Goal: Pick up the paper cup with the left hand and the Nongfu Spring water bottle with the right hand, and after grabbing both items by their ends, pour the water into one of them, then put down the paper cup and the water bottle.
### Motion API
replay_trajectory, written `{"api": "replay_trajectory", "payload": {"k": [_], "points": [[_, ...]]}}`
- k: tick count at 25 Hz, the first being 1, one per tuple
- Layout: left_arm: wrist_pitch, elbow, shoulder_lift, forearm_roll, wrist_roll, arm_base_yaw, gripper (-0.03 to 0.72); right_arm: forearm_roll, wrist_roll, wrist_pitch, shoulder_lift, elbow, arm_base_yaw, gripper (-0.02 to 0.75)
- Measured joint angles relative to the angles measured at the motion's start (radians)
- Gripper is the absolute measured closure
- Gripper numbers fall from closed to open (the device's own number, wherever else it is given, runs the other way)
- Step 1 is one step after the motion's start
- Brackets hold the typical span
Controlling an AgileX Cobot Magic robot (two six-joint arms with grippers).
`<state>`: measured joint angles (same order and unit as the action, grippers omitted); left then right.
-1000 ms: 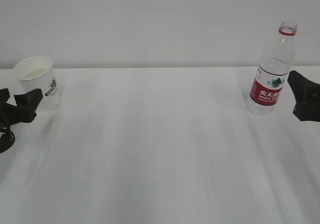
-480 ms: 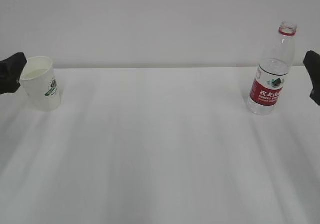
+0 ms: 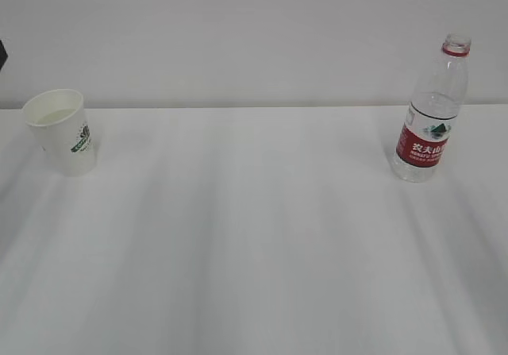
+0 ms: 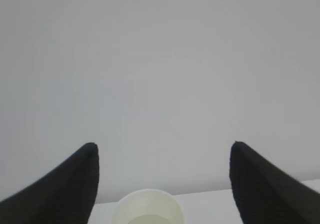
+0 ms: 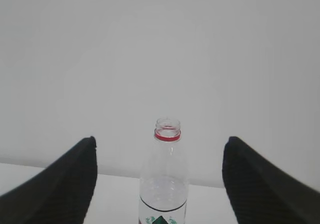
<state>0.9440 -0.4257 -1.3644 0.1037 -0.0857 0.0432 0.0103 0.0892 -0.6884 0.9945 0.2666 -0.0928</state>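
The white paper cup [image 3: 62, 133] with a green logo stands upright at the table's far left, with a pale pool of water [image 3: 55, 117] inside. The Nongfu Spring water bottle [image 3: 432, 113], uncapped with a red label, stands upright at the far right. In the left wrist view my left gripper [image 4: 163, 144] is open, raised above and in front of the cup's rim [image 4: 148, 206], touching nothing. In the right wrist view my right gripper [image 5: 160, 139] is open, and the bottle [image 5: 166, 179] stands apart beyond its jaws. Only the tip of my left gripper shows in the exterior view.
The white table [image 3: 254, 236] runs back to a plain pale wall [image 3: 254, 37]. A sliver of dark gripper [image 3: 1, 53] shows at the exterior view's left edge.
Both grippers have pulled up and outward from the cup and bottle and left the exterior view, except for the left one's tip. Cup and bottle stay standing where they were.
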Motion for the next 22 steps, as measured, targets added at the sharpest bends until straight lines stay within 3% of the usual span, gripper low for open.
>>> {"api": "replay_trajectory", "payload": {"k": [22], "points": [[-0.583,0.004,0.524,0.028,0.054,0.000,0.101,0.000,0.016,0.386,-0.296,0.000,0.000,0.150]]}}
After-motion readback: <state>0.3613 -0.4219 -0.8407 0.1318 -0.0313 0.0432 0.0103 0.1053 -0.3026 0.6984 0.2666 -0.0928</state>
